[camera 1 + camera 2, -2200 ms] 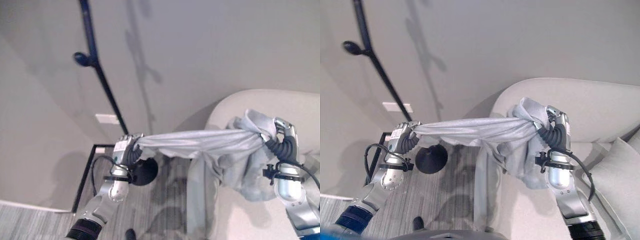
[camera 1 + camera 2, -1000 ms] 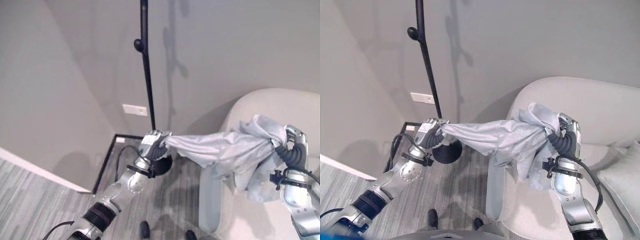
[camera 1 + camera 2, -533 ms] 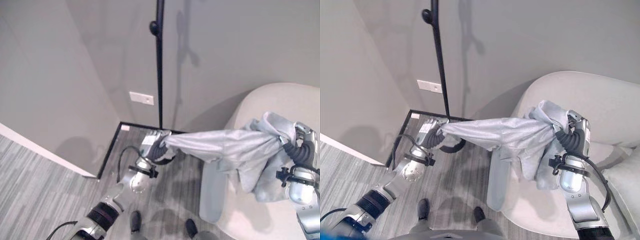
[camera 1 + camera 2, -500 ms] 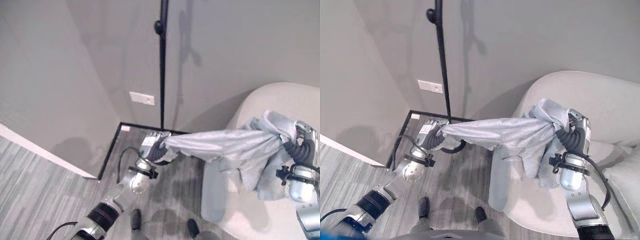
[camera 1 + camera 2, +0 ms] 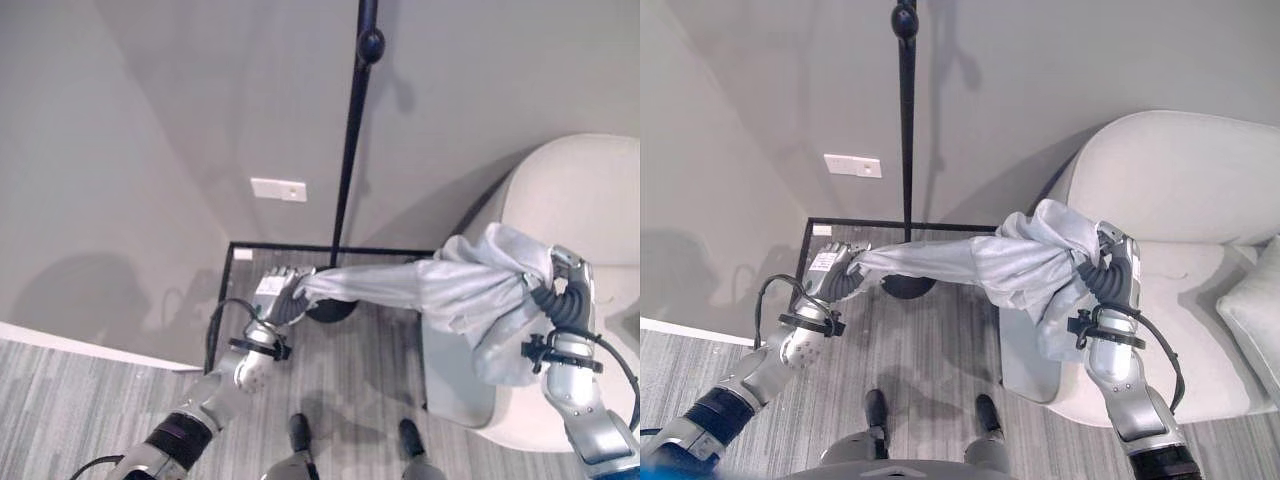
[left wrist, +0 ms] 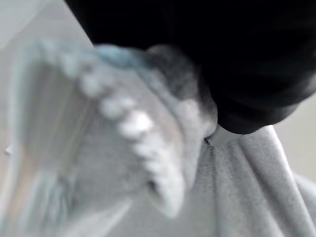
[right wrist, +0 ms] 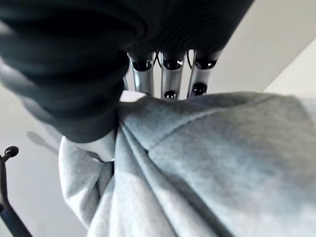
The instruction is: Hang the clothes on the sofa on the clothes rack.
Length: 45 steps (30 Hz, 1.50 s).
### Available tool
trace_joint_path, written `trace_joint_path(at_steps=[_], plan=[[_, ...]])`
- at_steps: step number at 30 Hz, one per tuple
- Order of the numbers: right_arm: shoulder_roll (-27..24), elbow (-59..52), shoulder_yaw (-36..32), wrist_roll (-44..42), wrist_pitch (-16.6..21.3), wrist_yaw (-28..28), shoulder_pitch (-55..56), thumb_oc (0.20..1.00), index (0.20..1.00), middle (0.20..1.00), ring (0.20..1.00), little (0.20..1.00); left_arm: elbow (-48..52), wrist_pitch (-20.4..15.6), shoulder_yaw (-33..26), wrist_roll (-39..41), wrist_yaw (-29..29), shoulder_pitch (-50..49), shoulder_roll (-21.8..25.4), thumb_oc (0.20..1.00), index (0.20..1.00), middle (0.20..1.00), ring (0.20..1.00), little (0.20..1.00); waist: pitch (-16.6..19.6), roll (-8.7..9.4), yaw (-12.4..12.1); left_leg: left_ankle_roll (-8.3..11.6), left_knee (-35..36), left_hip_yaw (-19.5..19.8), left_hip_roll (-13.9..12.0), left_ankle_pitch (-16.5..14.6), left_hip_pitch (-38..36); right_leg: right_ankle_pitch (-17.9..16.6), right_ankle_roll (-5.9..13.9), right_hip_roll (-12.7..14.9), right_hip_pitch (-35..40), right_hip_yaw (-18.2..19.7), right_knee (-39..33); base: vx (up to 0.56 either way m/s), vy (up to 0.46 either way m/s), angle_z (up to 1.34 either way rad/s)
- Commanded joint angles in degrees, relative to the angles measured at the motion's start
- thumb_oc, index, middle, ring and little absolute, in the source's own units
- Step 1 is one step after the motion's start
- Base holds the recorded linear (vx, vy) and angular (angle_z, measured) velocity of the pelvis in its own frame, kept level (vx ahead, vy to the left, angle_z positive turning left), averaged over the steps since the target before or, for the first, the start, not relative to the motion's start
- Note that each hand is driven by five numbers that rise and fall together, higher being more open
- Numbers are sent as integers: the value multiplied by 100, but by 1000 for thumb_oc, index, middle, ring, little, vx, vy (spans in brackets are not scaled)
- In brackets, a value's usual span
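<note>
A grey garment (image 5: 980,262) stretches in the air between both hands: the left hand (image 5: 833,273) has its fingers curled round one end beside the black clothes rack (image 5: 906,150) (its base just behind), the right hand (image 5: 1114,277) clenches the bunched end beside the beige sofa (image 5: 1170,200).

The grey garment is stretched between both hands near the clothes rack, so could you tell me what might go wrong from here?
1. The grey garment is held by the left hand only at one end; it might slip free as it is lifted.
2. A loose fold hangs below the right hand over the sofa arm and could snag.
3. The clothes rack is a thin pole on a small base; a tug could tip it.
</note>
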<state>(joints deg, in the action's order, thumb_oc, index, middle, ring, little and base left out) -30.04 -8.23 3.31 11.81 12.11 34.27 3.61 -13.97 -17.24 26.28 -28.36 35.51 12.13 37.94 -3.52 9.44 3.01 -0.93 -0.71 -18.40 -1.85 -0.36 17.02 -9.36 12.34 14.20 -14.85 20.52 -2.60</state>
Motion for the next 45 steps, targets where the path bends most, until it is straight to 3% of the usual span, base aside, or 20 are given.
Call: trace_joint_path(at_steps=[1,3,4,5,7,8,9,10,11,15,21,25,28,29,31,32,33,36,40,45], plan=[[-231,-122,-237,210,150,190,-182,200,200,200,200,200,375,-54,-351,-139,348,-9,47,200,200,200,200,200,404,-285,-20,436,104,212,-660,25,212,-566,214,387,406,-208,162,15,9,-28],[-231,-121,-236,210,150,191,-183,200,200,200,200,200,375,-54,-352,-139,348,-10,47,200,200,200,200,200,405,-285,-20,436,103,212,-661,24,213,-566,214,386,405,-208,162,76,17,-11],[-58,-124,-209,236,184,229,-170,200,200,200,200,200,267,-3,-469,-93,351,-13,79,200,200,200,200,200,474,-307,-2,413,86,90,-786,-157,55,-1135,183,533,306,-557,229,303,96,5],[-50,-162,-247,267,233,247,-67,200,200,200,200,200,226,-30,-419,-118,318,-1,45,200,200,200,200,200,566,-291,85,423,155,134,-761,-393,-110,-1059,170,296,389,-521,85,335,155,5],[-64,-230,-344,258,351,264,16,200,200,200,200,200,201,-65,-339,-146,225,24,-17,200,200,200,200,200,638,-207,273,337,221,97,-602,-488,-247,-510,199,-253,330,-215,-86,149,218,-9],[-71,-267,-367,216,408,258,42,200,200,200,200,200,193,-71,-309,-140,143,29,-42,200,200,200,200,200,641,-186,337,254,311,53,-490,-558,-367,77,180,-622,203,-67,-59,44,270,-8],[-94,-283,-394,145,466,306,49,200,200,200,200,200,147,-56,-214,-71,-19,97,-112,200,200,200,200,200,544,-118,451,146,370,58,-272,-461,-499,610,85,-1369,-93,220,97,36,199,0],[-97,-281,-401,145,468,307,49,200,200,200,200,200,142,-55,-208,-66,-23,108,-116,200,200,200,200,200,535,-126,437,145,387,53,-277,-467,-519,652,84,-1389,-110,225,158,111,212,0],[-111,-266,-439,156,482,384,71,200,200,200,200,200,137,-99,-82,-16,-159,240,-234,200,200,200,200,200,460,-115,503,51,403,281,-28,-606,-670,846,-60,-1985,-214,445,310,159,137,11],[-245,-260,-620,154,463,478,233,200,200,200,200,200,69,-255,257,68,-289,443,-608,200,200,200,200,200,318,-241,541,134,192,461,114,-666,-1032,916,-403,-2211,-55,472,565,183,-12,29],[-383,-352,-842,151,432,497,408,200,200,200,200,200,229,-286,292,245,-392,308,-750,200,200,200,200,200,427,-433,578,399,-430,510,39,-626,-1078,981,-591,-2152,164,270,510,237,-63,31],[-525,-441,-976,281,420,582,385,200,200,200,200,200,332,-236,170,177,-250,407,-685,200,200,200,200,200,366,-360,605,642,-2007,587,-218,-318,-538,1072,-831,-2122,341,244,609,115,-100,17],[-596,-429,-980,351,430,622,383,200,200,200,200,200,336,-178,91,174,-160,416,-721,200,200,200,200,200,381,-287,600,636,-2624,647,-319,-249,-230,1131,-908,-2108,425,297,635,115,-50,5],[-590,-358,-950,333,398,641,429,200,200,200,200,200,321,-158,40,226,-105,393,-805,200,200,200,200,200,370,-271,578,562,-2637,660,-517,-338,-92,1230,-900,-1998,532,297,622,173,41,-24],[-564,-339,-974,316,376,674,469,200,200,200,200,200,281,-150,75,203,-53,362,-893,200,200,200,200,200,461,-222,551,482,-1576,772,-594,-599,-158,1359,-808,-1710,572,197,562,264,111,-22],[-558,-330,-964,325,354,696,453,200,200,200,200,200,259,-150,87,190,-25,356,-899,200,200,200,200,200,459,-239,514,521,-1127,849,-609,-502,-110,1397,-778,-1656,594,173,544,249,185,2],[-557,-309,-911,360,323,711,382,200,200,200,200,200,194,-159,104,177,13,338,-910,200,200,200,200,200,425,-267,433,622,-286,1030,-663,-5,4,1490,-756,-1595,627,176,511,153,135,13],[-614,-245,-795,386,317,769,204,200,200,200,200,200,132,-171,101,166,106,373,-921,200,200,200,200,200,367,-216,277,747,396,1200,-757,386,300,1562,-708,-1519,745,233,406,174,135,-19],[-608,-146,-565,398,272,712,7,200,200,200,200,200,142,-243,112,158,123,308,-973,200,200,200,200,200,353,-246,54,863,559,1088,-1016,453,599,1698,-493,-1156,1083,414,208,256,235,-53],[-559,-114,-445,481,139,660,45,200,200,200,200,200,157,-304,214,102,115,332,-920,200,200,200,200,200,345,-384,-81,856,406,625,-929,601,326,1566,-271,-662,1124,356,76,267,345,-61]])
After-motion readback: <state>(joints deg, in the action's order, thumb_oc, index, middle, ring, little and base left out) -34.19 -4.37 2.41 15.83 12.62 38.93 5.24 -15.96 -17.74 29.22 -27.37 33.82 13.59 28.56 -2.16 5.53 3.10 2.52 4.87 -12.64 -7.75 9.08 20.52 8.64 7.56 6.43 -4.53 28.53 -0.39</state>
